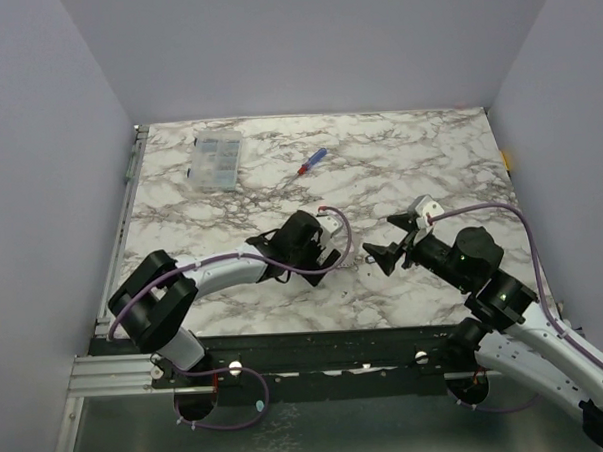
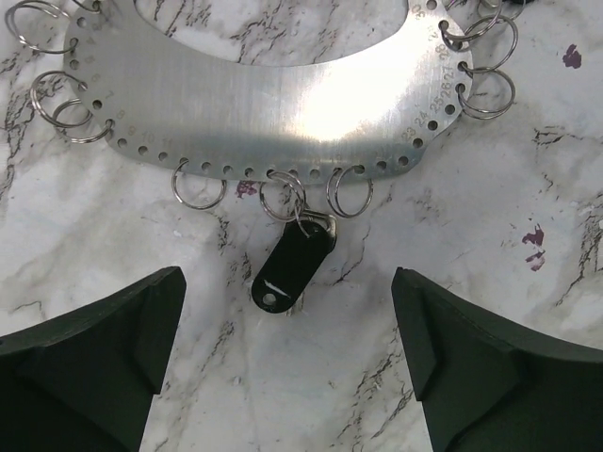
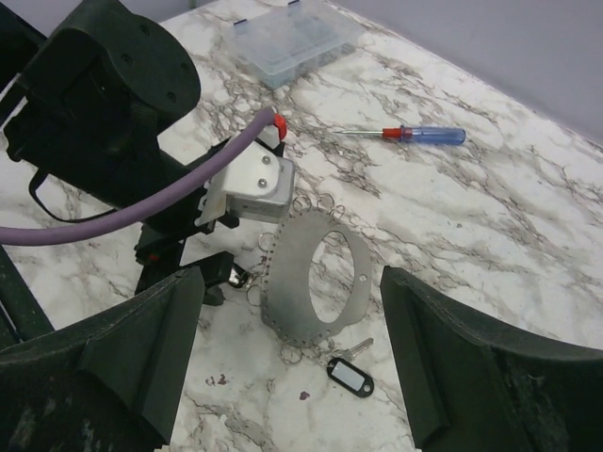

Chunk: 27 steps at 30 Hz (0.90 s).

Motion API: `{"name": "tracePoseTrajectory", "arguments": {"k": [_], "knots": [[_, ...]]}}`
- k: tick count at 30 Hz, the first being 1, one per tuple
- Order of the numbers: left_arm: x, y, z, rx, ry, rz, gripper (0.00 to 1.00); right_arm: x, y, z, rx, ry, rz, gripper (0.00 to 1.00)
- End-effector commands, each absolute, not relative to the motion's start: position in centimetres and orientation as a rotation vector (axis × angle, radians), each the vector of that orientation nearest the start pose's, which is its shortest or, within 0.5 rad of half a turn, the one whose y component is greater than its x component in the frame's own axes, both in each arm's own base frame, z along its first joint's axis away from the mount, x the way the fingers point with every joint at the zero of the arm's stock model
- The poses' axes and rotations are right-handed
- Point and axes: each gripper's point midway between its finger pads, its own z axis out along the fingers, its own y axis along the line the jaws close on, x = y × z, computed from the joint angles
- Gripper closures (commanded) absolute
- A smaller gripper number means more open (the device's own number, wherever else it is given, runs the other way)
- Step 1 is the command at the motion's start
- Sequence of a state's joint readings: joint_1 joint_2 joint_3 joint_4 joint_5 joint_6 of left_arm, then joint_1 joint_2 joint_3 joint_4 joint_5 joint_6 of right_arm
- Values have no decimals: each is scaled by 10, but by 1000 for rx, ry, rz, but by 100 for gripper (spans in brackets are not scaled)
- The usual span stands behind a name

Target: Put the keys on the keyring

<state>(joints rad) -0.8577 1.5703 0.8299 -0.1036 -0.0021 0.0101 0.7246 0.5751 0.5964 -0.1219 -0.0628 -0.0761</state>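
The scene is closed in by plain pale lilac walls, the left wall [image 1: 38, 147] being met first, and the floor of it is formed by a white table [image 1: 429, 170] veined in grey and brown marble. A clear compartment box [image 1: 219, 160] is set far back on the left of this surface. Nearer, the left gripper [image 2: 285, 325] is seen with its jaws spread wide and nothing held between them. A black-headed key [image 2: 294, 268] lies flat on the marble in the gap ahead of them, touched by neither finger. Its metal end is overlapped by one of the small wire rings [image 2: 200, 188] hung along the edge of the keyring [image 3: 285, 282] – whether it is threaded through cannot be told. The keyring, a flat brushed-metal oval pierced with holes round its rim, is laid on the table between the two grippers. A second key [image 3: 350, 377], its short pale blade pointed towards the plate, is found just beside the keyring's nearer end. A red-and-blue screwdriver [image 1: 312, 161] lies well apart, further back at mid-table. To the right, the right gripper [image 1: 384, 240] is held high over the marble with its jaws wide too, nothing gripped – the keyring is framed between its fingers in the wrist view. The room is closed by the right wall [image 1: 566, 94].
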Motion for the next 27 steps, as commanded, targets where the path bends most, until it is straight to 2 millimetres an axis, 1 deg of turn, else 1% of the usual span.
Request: {"name": "tracePoseTrajectory", "arguments": {"k": [1,3,5,7,8,10,11,12,15,17,20,22,24,27], "knots": [[249,-270,73,959,2221,-315,1,215,188,259,-668,1547,493,14],[255,-264,90,907,2178,-287,1,218,185,260,-644,1547,482,14],[264,-255,110,816,2138,-239,1,224,178,262,-573,1558,454,12],[275,-244,129,703,2105,-179,1,231,172,265,-471,1569,453,8],[281,-236,138,625,2095,-142,1,235,169,266,-399,1579,460,1],[288,-222,152,512,2086,-87,1,243,164,265,-277,1621,465,0],[290,-217,157,467,2088,-75,1,245,165,265,-242,1644,474,0],[292,-214,161,440,2090,-75,1,246,167,265,-228,1667,487,0],[299,-204,170,377,2098,-59,1,247,183,267,-263,1745,532,0],[303,-197,176,337,2094,-40,1,251,191,271,-245,1788,555,0],[305,-180,185,279,2061,4,1,261,192,276,-126,1834,559,0],[304,-167,192,234,2027,23,1,265,191,279,-77,1834,559,0],[300,-157,192,196,2011,27,1,266,191,282,-66,1819,569,0],[291,-150,186,195,2003,11,1,264,195,287,-85,1780,604,0]]}}
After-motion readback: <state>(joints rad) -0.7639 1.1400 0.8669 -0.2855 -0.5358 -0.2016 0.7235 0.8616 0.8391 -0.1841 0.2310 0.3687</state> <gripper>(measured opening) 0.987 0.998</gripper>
